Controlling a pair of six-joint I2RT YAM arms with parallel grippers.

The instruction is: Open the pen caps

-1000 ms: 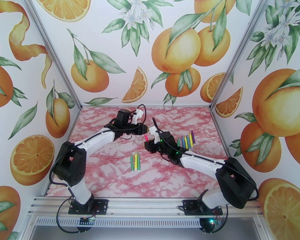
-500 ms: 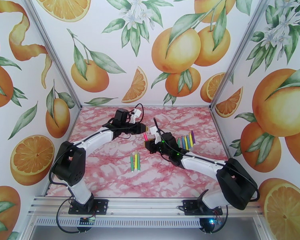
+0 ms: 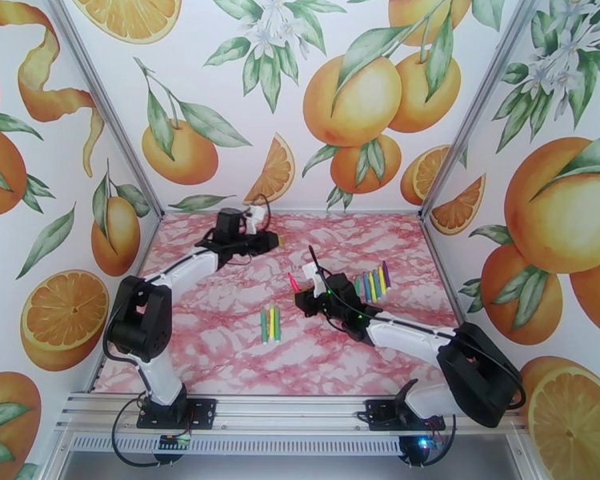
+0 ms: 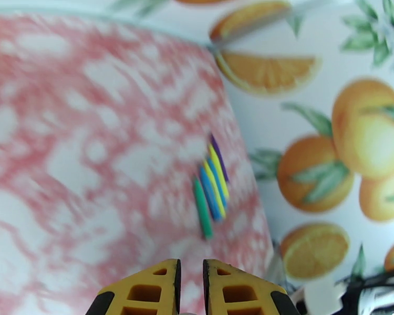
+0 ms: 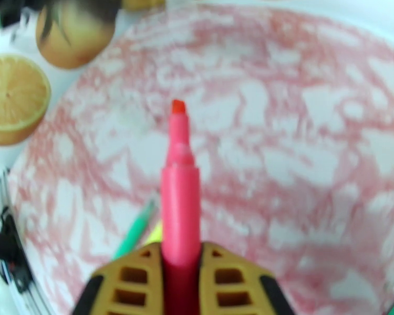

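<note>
1. Near the worktop's (image 3: 220,346) centre: right gripper (image 5: 181,253), jaws clamped on pink pen (image 5: 180,179); felt tip bare, cap off.
2. Left gripper (image 4: 190,269), toward the far edge: jaws together; whether a cap sits between them cannot be told.
3. Row of pens (image 3: 371,282) by the right edge; three pens (image 3: 270,322) at mid-worktop; their caps are too small to make out.

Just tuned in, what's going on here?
The right gripper is shut on a pink pen whose tip is bare, so its cap is off. The left gripper is shut too, farther back on the left; whether it holds the cap I cannot tell. Mid-table lie three pens, and a row of pens lies to the right.
</note>
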